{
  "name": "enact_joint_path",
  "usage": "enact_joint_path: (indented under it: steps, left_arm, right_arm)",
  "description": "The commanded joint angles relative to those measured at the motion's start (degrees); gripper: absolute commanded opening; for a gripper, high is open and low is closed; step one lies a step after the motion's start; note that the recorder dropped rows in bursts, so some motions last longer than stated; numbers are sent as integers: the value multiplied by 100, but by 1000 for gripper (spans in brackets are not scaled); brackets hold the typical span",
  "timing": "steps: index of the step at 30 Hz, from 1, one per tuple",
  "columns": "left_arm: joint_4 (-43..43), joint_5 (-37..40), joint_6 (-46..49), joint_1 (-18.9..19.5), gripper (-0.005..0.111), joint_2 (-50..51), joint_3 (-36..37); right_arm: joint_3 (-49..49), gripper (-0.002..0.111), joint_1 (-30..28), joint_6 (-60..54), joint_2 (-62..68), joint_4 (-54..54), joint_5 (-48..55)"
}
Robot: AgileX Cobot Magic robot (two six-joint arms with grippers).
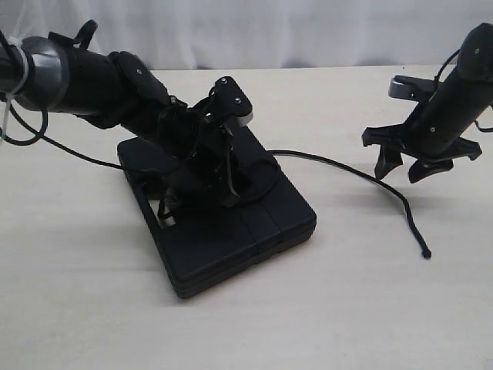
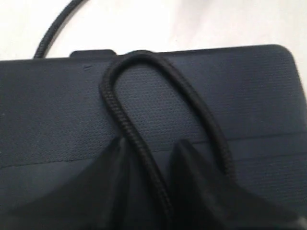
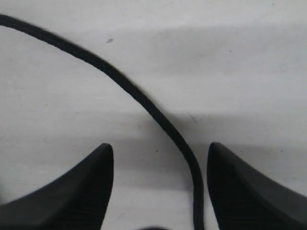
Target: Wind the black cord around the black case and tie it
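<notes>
The black case (image 1: 231, 239) lies flat on the pale table, left of centre. My left gripper (image 1: 199, 206) reaches down onto its lid. In the left wrist view the black cord (image 2: 111, 100) makes a hairpin loop on the case (image 2: 57, 105), and one strand runs between the parted fingers of the left gripper (image 2: 149, 158). From the case the cord (image 1: 339, 163) trails right across the table to its knotted tip (image 1: 426, 253). My right gripper (image 1: 400, 176) hovers open over that stretch. The cord (image 3: 139, 96) passes between the jaws of the right gripper (image 3: 160, 145), close to one finger (image 3: 240, 191).
The other part of the black cord runs across the table to the case's left side. A white curtain (image 1: 269, 31) closes off the back. Bare pale table (image 1: 347, 308) lies in front and to the right of the case.
</notes>
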Motion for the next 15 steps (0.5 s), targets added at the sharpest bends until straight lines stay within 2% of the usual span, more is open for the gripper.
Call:
enact_joint_path:
  steps: [1,2,10,12,15]
  left_arm:
    - [9,-86,-3,-41,4,9,-39]
    - [40,-109,12,-41,0,-3,-39]
    - [-169,-988,-67,-41,0,-138,-39]
    - [-169,-1018,-67,-41,0,-138,-39]
    - [-148,-1020,-56,-41,0,-138,-39]
  right_arm:
    - [26,55,-24,-231,204,-36,22]
    - [26,55,-24,-283,256,-36,22]
    - [26,54,-24,-484,611,-200,-123]
    - [26,51,-24,-443,648,-346,-198]
    - [26,38,-24,-443,714,-377,-301]
